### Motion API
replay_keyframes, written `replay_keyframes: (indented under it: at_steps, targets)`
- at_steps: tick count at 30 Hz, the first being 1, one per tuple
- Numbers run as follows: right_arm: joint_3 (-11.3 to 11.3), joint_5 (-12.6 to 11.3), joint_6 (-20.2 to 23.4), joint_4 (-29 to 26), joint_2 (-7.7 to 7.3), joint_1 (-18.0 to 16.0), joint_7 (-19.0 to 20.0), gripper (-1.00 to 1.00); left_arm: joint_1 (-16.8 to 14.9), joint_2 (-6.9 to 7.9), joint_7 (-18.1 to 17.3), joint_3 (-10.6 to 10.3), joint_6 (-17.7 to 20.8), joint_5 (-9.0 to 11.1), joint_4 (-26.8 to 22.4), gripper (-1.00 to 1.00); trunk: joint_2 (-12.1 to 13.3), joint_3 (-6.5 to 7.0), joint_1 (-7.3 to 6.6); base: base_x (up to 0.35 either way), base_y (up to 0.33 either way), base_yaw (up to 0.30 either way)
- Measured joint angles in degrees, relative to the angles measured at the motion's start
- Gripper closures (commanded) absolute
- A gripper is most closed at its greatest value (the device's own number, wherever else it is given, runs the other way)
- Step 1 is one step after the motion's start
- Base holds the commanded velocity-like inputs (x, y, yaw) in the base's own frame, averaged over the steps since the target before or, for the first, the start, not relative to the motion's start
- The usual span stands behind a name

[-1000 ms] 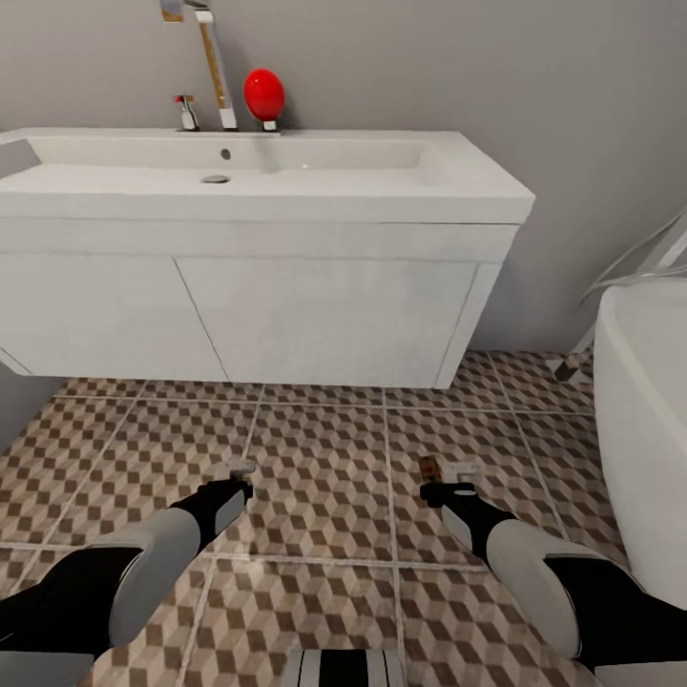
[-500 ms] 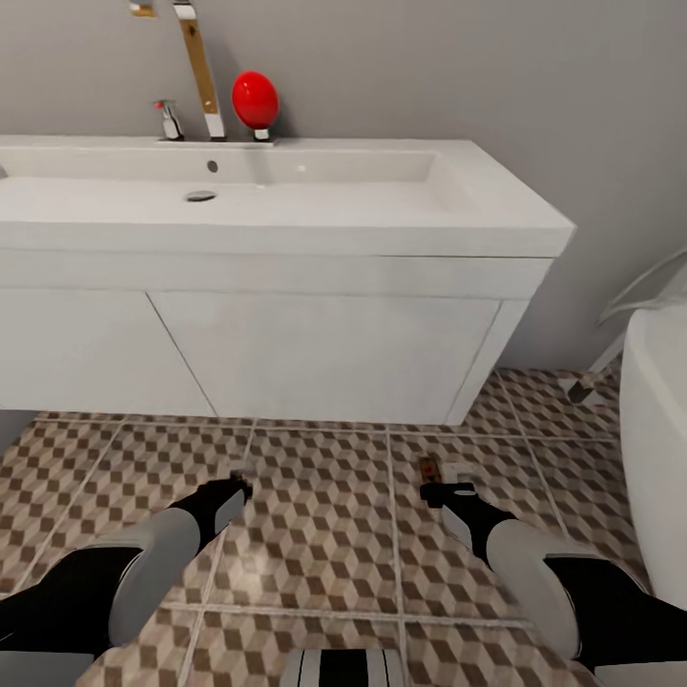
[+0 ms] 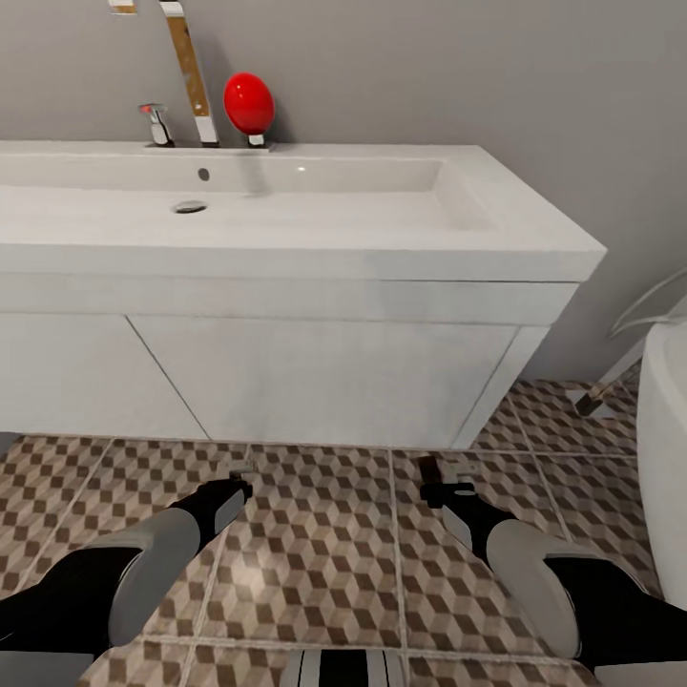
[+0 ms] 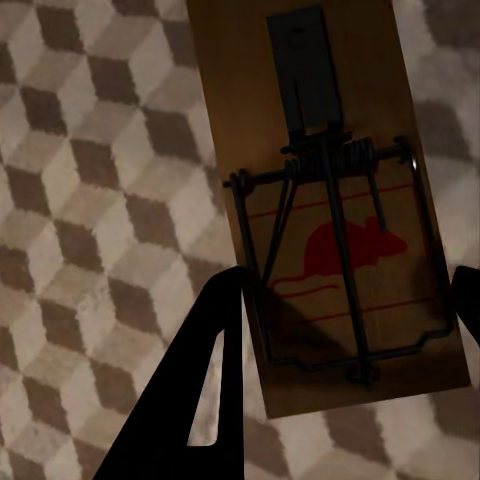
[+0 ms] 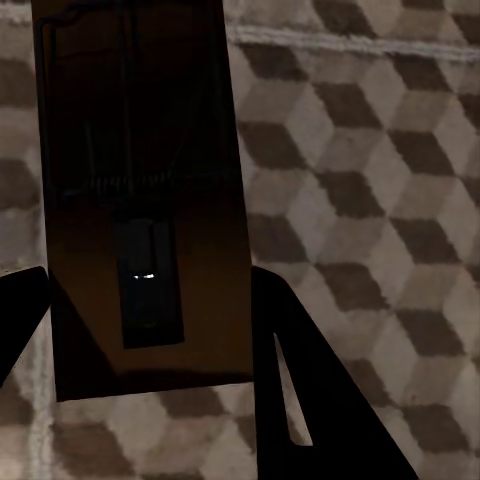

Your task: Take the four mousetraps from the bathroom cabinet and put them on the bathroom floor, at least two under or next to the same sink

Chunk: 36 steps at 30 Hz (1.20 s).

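Both arms hang low over the cube-patterned bathroom floor [image 3: 324, 534], in front of the white vanity that carries the bathroom sink [image 3: 286, 205] and its chrome tap [image 3: 186, 76]. My left gripper [image 3: 240, 474] is shut on a mousetrap [image 4: 335, 190], a brown board with a wire spring and a red mouse mark, held between the dark fingers [image 4: 200, 400]. My right gripper [image 3: 441, 479] is shut on a second mousetrap [image 5: 140, 190], which looks dark in shadow; its brown end [image 3: 428, 468] pokes out past the fingers. Both traps hang above the tiles. The cabinet is out of view.
A red egg-shaped object [image 3: 249, 103] stands on the sink's back ledge beside the tap. The white bathtub [image 3: 668, 448] rises at the right edge, with a pipe foot [image 3: 592, 403] on the tiles near the wall. The vanity front [image 3: 315, 382] hangs close ahead.
The whole view has shifted: the sink and vanity now look larger and closer and sit lower, so the camera moved in. Both grippers stay shut on their traps in the same pose.
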Motion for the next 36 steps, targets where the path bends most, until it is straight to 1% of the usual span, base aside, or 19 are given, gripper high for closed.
replay_keyframes:
  at_steps: [11,29,36]
  targets:
    - [0.0,0.0,0.0,0.0,0.0,0.0,0.0,1.0,0.0,0.0,0.0,0.0,0.0,0.2,0.0,1.0,0.0,0.0,0.0,0.091,0.137,0.0]
    - [0.0,0.0,0.0,0.0,0.0,0.0,0.1,1.0,0.0,-0.02,0.0,0.0,0.0,0.2,0.0,1.0,0.0,0.0,0.0,0.005,0.007,-0.001]
    - [0.0,-0.1,0.2,0.0,0.03,0.0,0.1,1.0,0.0,-0.09,0.0,0.0,0.0,0.2,0.0,1.0,0.0,0.0,0.0,0.0,0.0,-0.125]
